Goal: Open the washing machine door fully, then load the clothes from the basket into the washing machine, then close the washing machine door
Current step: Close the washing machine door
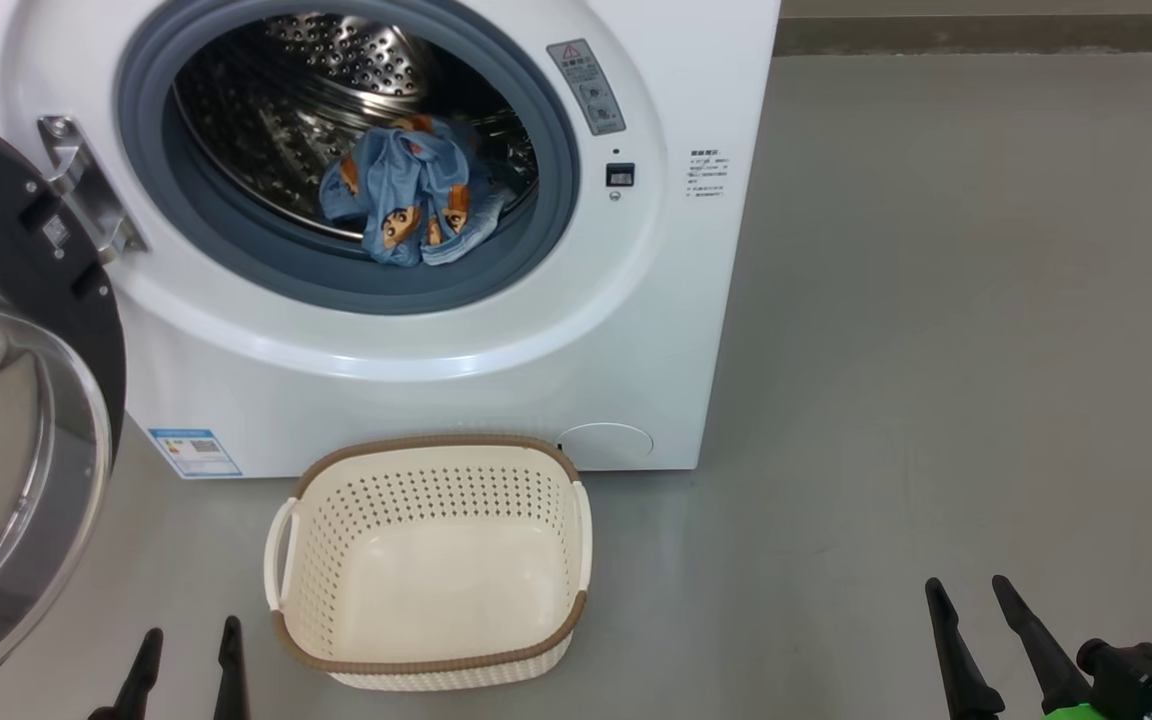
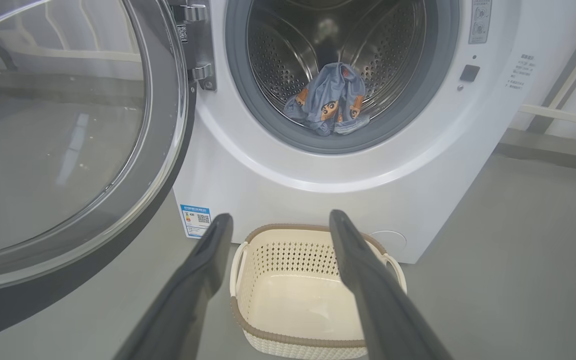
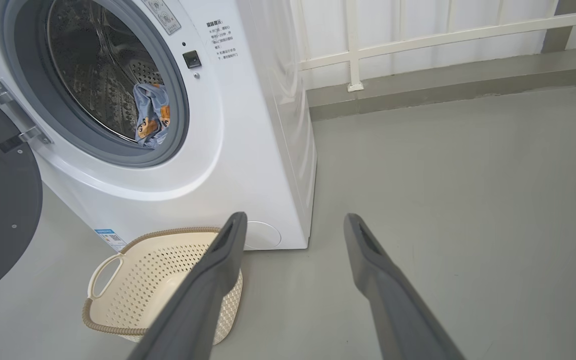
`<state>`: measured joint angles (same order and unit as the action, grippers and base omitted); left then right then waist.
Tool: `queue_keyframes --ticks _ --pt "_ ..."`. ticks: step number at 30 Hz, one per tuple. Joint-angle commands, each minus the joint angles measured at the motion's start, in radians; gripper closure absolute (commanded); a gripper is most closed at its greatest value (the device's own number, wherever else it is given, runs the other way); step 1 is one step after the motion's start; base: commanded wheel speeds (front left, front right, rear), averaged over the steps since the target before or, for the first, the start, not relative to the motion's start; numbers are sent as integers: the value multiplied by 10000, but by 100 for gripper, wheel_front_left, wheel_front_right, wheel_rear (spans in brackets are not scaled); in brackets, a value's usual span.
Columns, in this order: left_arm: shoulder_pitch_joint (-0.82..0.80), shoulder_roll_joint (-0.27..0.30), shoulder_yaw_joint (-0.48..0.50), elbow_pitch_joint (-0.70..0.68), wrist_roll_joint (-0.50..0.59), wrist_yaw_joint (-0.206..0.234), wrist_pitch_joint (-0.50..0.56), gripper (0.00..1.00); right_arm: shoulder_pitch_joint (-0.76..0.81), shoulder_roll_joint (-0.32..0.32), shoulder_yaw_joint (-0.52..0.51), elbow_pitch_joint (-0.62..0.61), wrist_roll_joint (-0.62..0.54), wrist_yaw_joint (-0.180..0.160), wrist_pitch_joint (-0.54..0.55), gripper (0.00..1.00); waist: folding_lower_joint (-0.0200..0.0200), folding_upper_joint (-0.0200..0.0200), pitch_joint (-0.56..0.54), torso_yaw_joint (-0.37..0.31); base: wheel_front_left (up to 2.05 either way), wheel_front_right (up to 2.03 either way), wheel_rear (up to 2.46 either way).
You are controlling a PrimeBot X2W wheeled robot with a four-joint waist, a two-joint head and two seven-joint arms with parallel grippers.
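Nearest, at the bottom of the head view, the left end effector [image 1: 191, 630] sits lower left and the right end effector [image 1: 966, 583] lower right. Both have their fingers spread and hold nothing; the two wrist views show the same wide gap with only floor [image 1: 936, 350] and basket between the fingers.

Just beyond them, at lower centre, the basket [image 1: 436, 440] stands on the floor right in front of the washer [image 1: 436, 400]. It is upright and bare inside, so loading looks finished.

Along the left edge of the frame the door [image 1: 6, 400] stands swung wide, its glass bulge turned toward the centre. It hangs from the hinge [image 1: 86, 185] at upper left, and its free edge reaches down to the lower left corner. The door lies up and to the left of the left end effector, close by, and well apart from the right one across the basket. The left arm is plainly the nearer, and I judge the closing push would go on the door's far face, sweeping rightward toward the opening.

Farthest, at upper centre, the clothes [image 1: 411, 195] lie bunched at the front of the drum [image 1: 336, 90], their lower fold resting on the gasket [image 1: 336, 285]. That fold may catch as the door shuts.
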<state>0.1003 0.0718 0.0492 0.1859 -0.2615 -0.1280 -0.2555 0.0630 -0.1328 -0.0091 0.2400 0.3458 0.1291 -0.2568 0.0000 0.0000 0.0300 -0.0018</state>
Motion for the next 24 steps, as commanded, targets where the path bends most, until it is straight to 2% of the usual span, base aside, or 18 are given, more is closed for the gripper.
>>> queue_keyframes --ticks 1,9,24 --pt "-242 105 350 -273 -68 -27 -63 0 -109 -189 208 -263 14 16 -49 0 0 0 -13 78 0 0 0" --pt "-198 -5 637 -266 -124 -27 -63 0 -119 -132 407 -268 -11 16 -49 0 0 0 -88 722 0 0 0" --pt "4 -152 876 -208 -179 -27 -63 0 -386 -183 1210 -8 84 16 -49 0 0 0 -287 2731 0 0 0"
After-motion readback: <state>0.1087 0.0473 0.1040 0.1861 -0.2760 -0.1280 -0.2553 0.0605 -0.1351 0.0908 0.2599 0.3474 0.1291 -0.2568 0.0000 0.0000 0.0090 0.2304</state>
